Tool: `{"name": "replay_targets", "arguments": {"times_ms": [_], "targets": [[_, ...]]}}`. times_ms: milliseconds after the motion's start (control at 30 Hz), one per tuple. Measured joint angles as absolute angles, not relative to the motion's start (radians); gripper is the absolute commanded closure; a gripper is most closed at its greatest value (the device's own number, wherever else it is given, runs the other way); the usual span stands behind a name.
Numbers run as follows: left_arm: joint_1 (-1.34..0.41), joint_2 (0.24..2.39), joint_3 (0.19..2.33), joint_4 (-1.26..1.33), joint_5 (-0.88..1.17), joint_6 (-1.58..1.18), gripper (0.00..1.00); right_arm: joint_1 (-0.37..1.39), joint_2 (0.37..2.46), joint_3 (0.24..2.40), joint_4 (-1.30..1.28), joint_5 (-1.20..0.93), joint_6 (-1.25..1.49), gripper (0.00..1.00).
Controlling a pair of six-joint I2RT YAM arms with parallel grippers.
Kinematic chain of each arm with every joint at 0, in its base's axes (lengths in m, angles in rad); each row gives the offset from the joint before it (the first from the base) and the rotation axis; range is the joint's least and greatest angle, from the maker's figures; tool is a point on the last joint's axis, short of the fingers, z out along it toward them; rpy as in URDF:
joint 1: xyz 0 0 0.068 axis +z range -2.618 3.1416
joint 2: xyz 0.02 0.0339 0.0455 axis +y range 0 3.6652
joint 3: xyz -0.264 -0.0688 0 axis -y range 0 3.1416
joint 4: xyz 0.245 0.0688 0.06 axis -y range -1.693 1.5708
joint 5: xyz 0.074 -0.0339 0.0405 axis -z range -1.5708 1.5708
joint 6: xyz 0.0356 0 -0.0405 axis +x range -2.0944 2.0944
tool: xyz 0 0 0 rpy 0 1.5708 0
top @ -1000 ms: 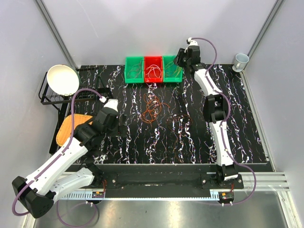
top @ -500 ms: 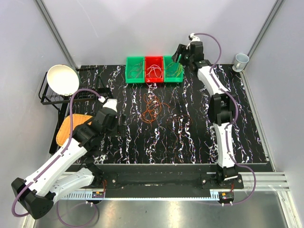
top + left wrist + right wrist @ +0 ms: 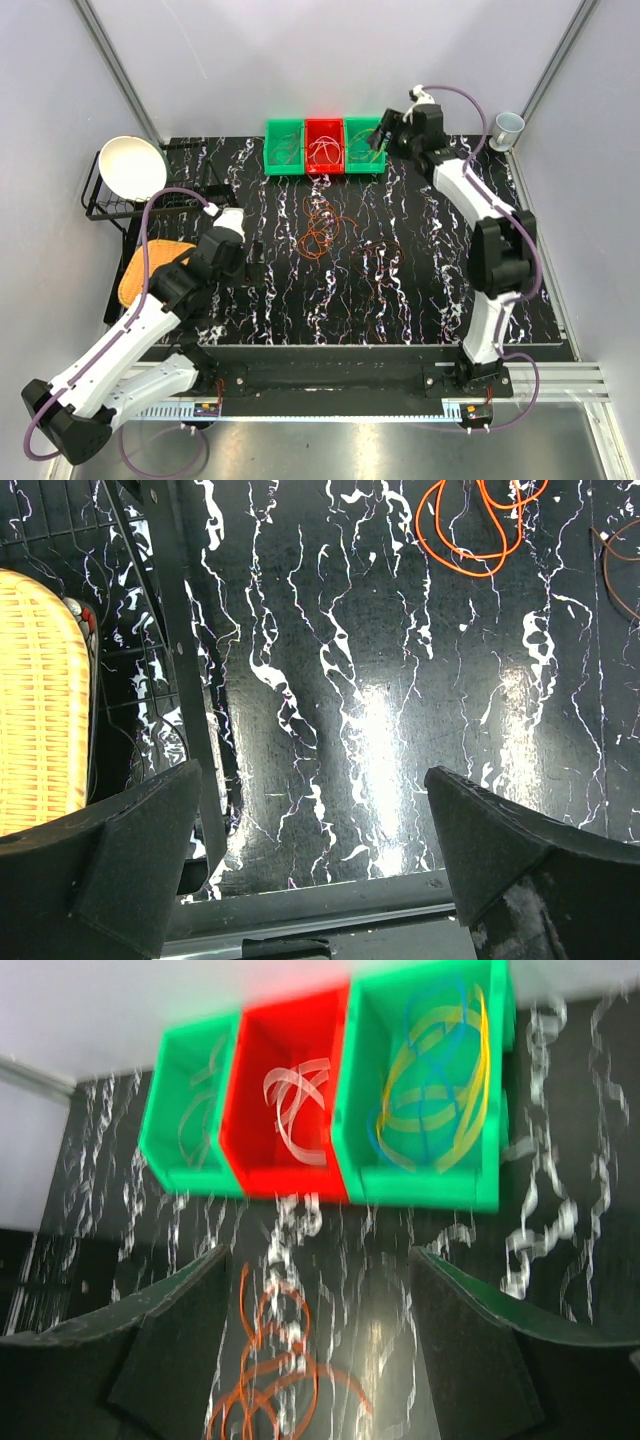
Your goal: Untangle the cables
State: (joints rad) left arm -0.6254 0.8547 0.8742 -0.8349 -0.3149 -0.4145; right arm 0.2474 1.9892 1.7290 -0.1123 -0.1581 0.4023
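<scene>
The right gripper (image 3: 384,134) hangs with its jaws spread and empty just beside the right-hand green plastic bin (image 3: 350,1090), which holds yellow-green and blue wire loops (image 3: 430,1085). The next pick would likely go best by pinching one outer loop and lifting slowly so the rest slip free. The tangle of thin orange wire cables (image 3: 322,228) lies mid-way across the black marbled table (image 3: 420,290), well apart from that gripper. It is nearer the left gripper (image 3: 255,262), which is wide open and empty.
</scene>
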Motion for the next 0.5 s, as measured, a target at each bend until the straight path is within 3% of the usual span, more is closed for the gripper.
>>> {"name": "replay_targets", "arguments": {"times_ms": [500], "targets": [[-0.623,0.796,0.874,-0.829,-0.304,-0.415,0.03,0.252,1.467,1.049,-0.070,-0.091,0.479,0.24]]}}
